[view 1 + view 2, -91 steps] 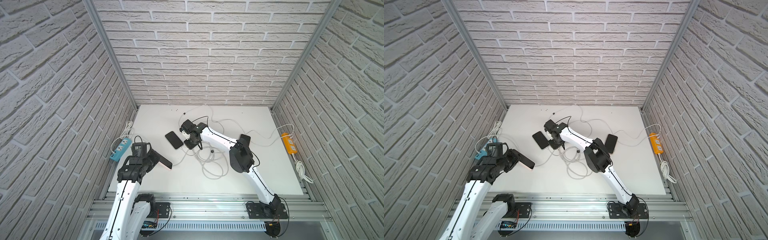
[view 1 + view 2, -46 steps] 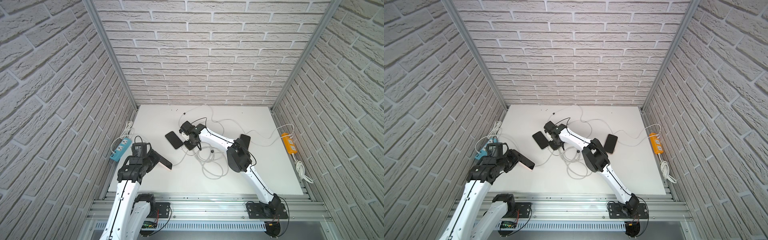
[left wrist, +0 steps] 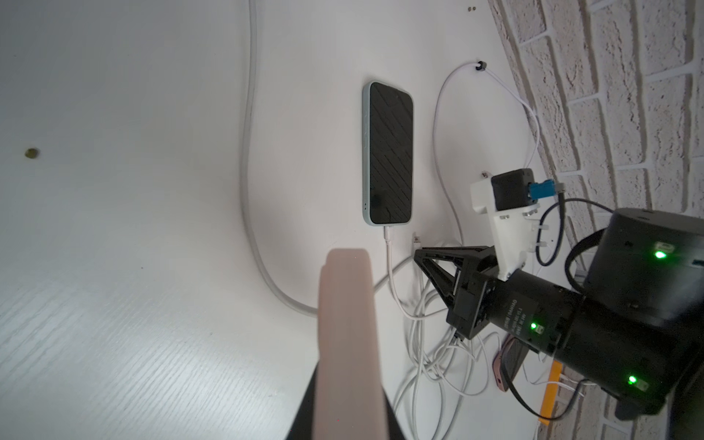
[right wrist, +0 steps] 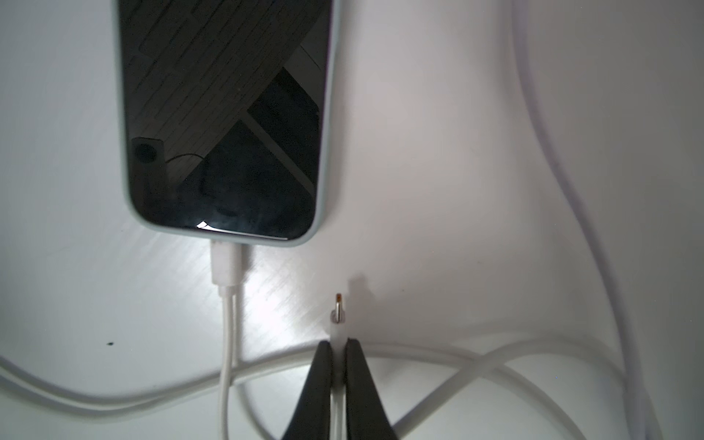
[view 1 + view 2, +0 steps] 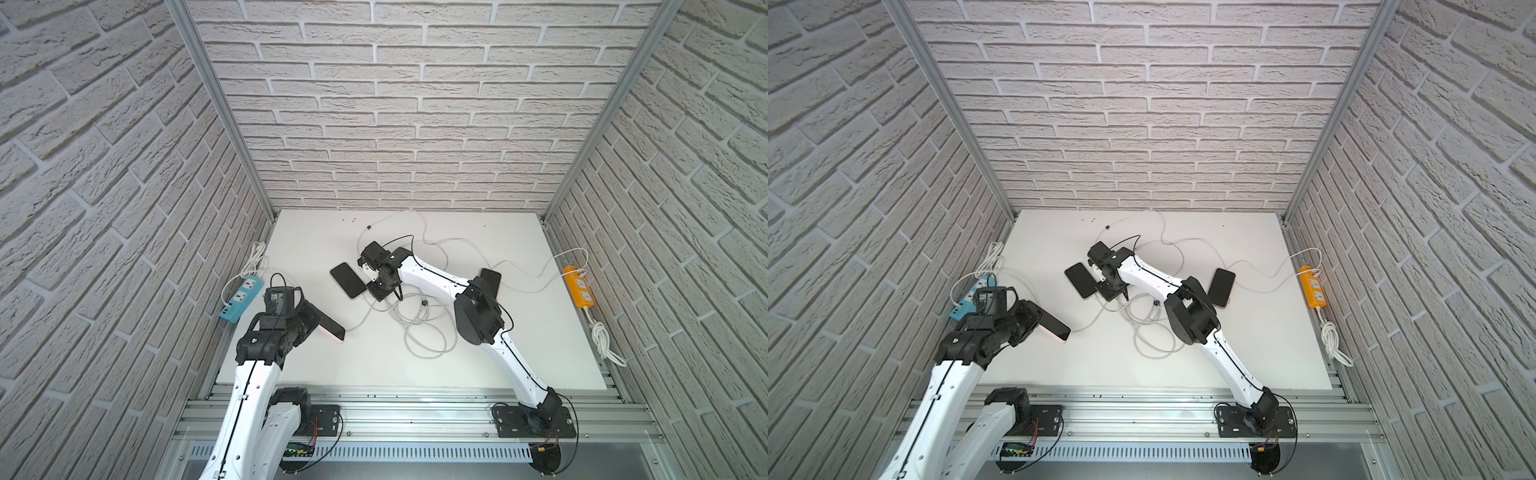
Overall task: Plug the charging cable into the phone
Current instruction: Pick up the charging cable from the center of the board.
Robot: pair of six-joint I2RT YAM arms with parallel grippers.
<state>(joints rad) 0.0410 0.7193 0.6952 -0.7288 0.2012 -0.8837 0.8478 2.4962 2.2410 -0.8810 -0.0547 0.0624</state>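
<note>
Right gripper, narrower — around plug

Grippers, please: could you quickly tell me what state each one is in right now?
Left gripper: jaws closed, holding the pink phone.
Right gripper: jaws closed on the charging cable, just behind its plug.

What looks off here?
The teal phone already has a plug in its port, yet the right gripper pinches a second plug beside it. Cables lie tangled nearby; the left gripper holds a pink phone.
</note>
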